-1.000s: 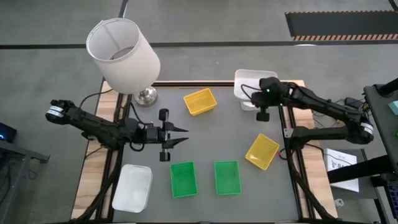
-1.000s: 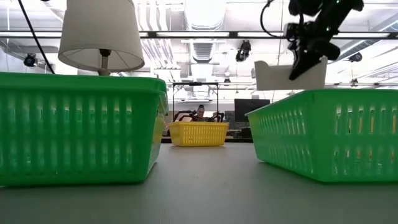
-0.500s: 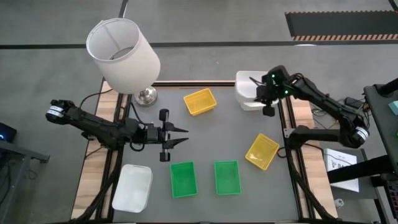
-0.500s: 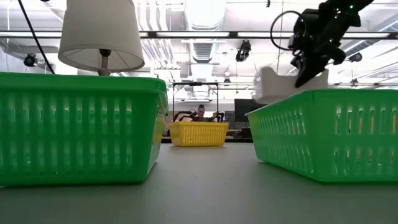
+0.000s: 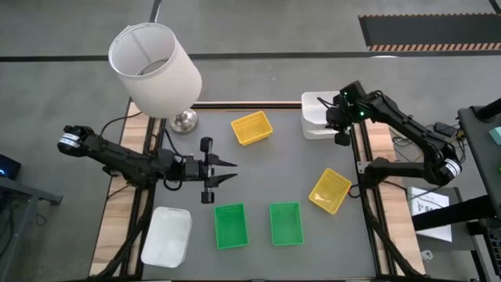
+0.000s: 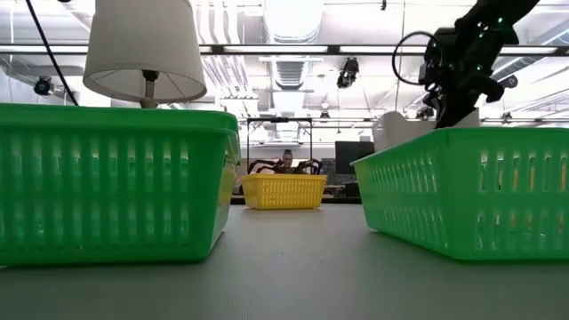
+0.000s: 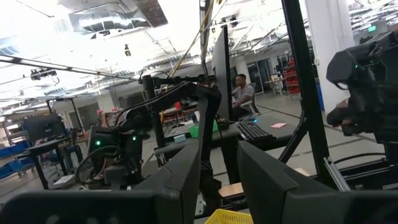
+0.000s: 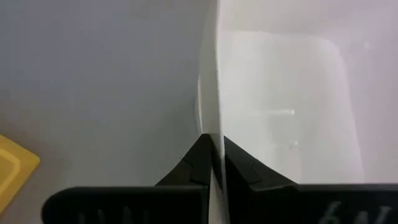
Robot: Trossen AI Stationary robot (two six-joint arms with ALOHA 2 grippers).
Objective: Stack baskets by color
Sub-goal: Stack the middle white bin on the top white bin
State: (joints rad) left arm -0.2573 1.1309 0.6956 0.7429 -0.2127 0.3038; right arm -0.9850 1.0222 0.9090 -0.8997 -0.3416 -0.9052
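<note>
The right gripper (image 5: pixel 338 125) is at the far right corner of the table (image 5: pixel 266 180). Its jaws are pinched on the rim of a white basket (image 5: pixel 317 113); the right wrist view shows the thin white wall (image 8: pixel 214 124) clamped between the two dark fingers (image 8: pixel 199 163). In the low view this basket (image 6: pixel 400 132) sits behind the nearer green one, so contact with the table cannot be confirmed.

The left gripper (image 5: pixel 227 171) hovers over the left-centre of the table, pointing toward the middle. Its jaws are spread and hold nothing.

Basket positions:
- A second white basket (image 5: pixel 167 236) lies at the near left corner, partly over the wooden edge.
- Two green baskets (image 5: pixel 230 225) (image 5: pixel 286 223) lie side by side at the near centre, close but apart.
- One yellow basket (image 5: pixel 251 128) lies at the far centre, slightly turned.
- A second yellow basket (image 5: pixel 329 190) lies near the right edge, turned at an angle.

A lamp (image 5: pixel 154 72) with a white shade stands at the far left corner.
</note>
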